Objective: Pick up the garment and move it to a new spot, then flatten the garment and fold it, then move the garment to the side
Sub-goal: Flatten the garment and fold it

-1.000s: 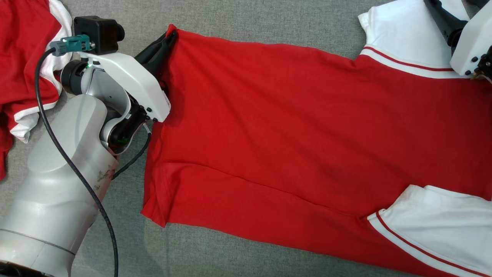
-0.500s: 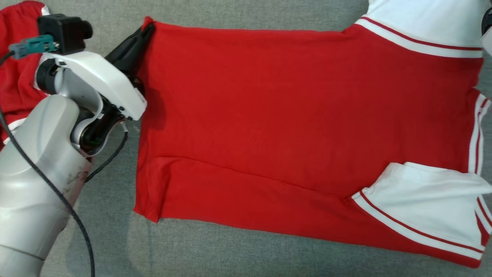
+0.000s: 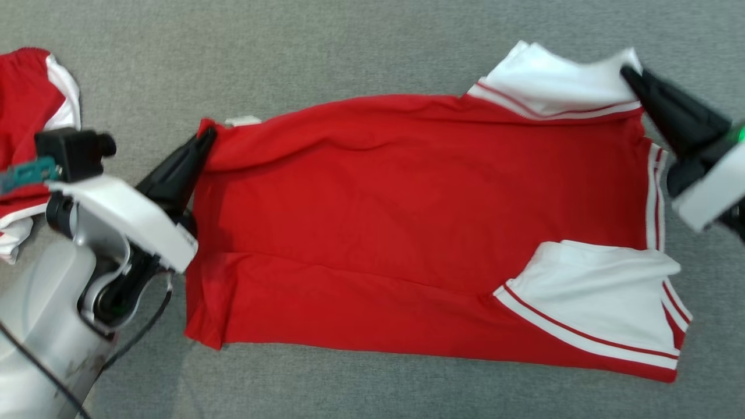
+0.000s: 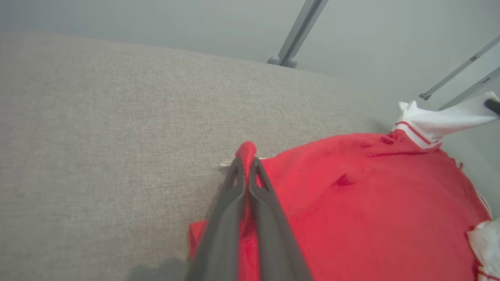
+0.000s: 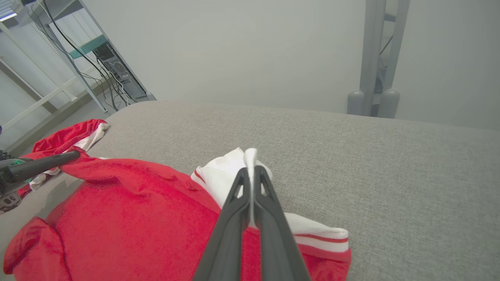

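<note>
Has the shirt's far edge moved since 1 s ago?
Yes, up: the shirt's far edge lay flat, now hangs raised off the grey surface. Camera shifted too.

Nothing readable here as far as I can tell: no brand, number or sign. The only candidate is a small white tag (image 3: 241, 120) poking out at the edge of the red fabric garment with white striped sleeves (image 3: 407, 221), near one corner, and it's too tiny to make out any print on it.
</note>
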Controlling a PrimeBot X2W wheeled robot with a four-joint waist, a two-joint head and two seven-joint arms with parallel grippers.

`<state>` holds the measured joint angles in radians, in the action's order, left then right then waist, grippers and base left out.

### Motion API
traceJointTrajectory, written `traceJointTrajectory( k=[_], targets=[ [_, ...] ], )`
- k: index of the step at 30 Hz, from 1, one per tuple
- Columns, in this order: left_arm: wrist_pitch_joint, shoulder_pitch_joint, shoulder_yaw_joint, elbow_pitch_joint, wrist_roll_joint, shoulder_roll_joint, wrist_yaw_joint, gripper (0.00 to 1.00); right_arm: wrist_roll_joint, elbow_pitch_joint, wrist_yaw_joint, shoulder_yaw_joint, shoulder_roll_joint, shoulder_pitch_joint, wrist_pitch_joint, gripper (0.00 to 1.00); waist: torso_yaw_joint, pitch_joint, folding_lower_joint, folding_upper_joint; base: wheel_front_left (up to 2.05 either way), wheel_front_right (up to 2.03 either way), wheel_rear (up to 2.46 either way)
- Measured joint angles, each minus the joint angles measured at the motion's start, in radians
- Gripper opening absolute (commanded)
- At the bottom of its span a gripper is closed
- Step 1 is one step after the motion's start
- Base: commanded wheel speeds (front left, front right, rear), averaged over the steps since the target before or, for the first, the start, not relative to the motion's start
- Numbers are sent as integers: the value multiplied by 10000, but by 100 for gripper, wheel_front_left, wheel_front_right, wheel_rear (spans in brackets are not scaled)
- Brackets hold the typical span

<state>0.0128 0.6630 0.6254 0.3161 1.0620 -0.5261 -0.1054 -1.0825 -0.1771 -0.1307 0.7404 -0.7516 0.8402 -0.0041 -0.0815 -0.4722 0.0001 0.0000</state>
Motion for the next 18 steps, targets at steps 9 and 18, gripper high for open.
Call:
traceJointTrajectory(
  k=[9, 18],
  targets=[
    [-265, -2052, -654, -2080, 662, -1227, 692, 0, -988, 2387, 0, -1816, -430, -4292, -1220, 0, 524, 322, -1, 0, 0, 0, 0],
    [-128, -3240, -834, -2757, 1166, -1745, 1244, 2, -548, 2987, 0, -3080, 470, -7120, -1020, 0, 806, 398, 0, 0, 0, 0, 0]
  ],
)
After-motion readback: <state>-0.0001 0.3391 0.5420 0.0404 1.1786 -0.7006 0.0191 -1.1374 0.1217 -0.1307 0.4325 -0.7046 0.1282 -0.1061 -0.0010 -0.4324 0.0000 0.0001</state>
